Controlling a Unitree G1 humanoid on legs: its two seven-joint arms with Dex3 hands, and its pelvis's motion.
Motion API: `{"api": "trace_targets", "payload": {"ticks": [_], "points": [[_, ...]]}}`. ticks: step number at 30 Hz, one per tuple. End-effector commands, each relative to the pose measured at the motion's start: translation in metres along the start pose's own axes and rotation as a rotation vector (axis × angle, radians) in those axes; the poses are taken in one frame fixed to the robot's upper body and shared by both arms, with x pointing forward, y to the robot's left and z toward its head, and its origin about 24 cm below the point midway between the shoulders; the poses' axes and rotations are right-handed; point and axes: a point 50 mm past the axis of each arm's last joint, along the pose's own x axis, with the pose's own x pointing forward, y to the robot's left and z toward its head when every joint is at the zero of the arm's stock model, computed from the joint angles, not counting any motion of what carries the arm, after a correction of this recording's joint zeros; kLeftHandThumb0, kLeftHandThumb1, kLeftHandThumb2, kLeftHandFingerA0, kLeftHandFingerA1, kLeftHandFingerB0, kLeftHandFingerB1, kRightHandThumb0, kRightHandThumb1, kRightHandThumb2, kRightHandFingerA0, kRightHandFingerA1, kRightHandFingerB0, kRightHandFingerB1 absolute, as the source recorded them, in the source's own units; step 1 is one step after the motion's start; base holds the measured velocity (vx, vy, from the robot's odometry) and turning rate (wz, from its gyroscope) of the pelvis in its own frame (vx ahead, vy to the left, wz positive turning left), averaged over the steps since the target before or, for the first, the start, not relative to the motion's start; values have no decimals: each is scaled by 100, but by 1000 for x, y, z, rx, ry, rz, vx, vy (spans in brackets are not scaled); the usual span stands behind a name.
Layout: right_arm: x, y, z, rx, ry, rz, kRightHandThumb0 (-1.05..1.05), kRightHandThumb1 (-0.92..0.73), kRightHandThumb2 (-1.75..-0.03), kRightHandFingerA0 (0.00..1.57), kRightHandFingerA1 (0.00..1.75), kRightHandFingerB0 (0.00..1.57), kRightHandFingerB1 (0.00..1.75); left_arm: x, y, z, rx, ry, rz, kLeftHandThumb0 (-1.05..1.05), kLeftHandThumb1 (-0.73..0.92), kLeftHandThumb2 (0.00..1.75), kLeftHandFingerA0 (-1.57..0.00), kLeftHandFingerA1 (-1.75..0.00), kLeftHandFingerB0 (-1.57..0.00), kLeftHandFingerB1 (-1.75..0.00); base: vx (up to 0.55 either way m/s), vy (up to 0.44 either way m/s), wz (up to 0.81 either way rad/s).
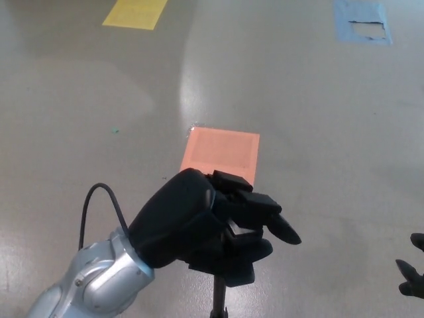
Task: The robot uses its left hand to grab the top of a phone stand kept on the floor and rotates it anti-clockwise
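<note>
Head view: the left hand (199,228) sits low and left of centre, its silver forearm (89,288) coming in from about seven o'clock with a black cable (99,202) looping over the wrist. Its fingers (268,215) are curled down and clenched around the top of the phone stand (218,301), whose thin black pole drops out from under the palm to the bottom edge at six o'clock (the head of the stand is almost wholly hidden by the hand). Just beyond the knuckles, toward twelve o'clock, an orange square (222,149) lies flat on the grey floor (298,106). A yellow patch (136,13) marks eleven o'clock, a blue patch (361,21) one o'clock. At four o'clock only the black fingertips of the right hand (412,271) show; they are spread
</note>
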Motion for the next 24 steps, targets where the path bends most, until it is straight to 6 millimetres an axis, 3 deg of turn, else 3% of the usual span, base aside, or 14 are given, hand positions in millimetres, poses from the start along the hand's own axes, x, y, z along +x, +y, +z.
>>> {"api": "trace_targets", "payload": {"ticks": [1,7,24], "points": [[2,-14,15,-10,-16,-33,-48,-80,-67,70,49,6,17,1,7,-20,-653,262,34,-39,55,87,-89,-66,-84,-64,0,0,0],[3,-15,17,-1,-11,-34,-50,-80,-67,71,49,6,18,5,8,-33,-825,374,34,-45,50,82,-94,-64,-89,-63,0,0,0],[4,-16,21,-4,-15,-41,-50,-81,-67,72,48,7,18,10,11,-43,-961,518,17,-40,47,81,-94,-65,-87,-64,0,0,0]]}}
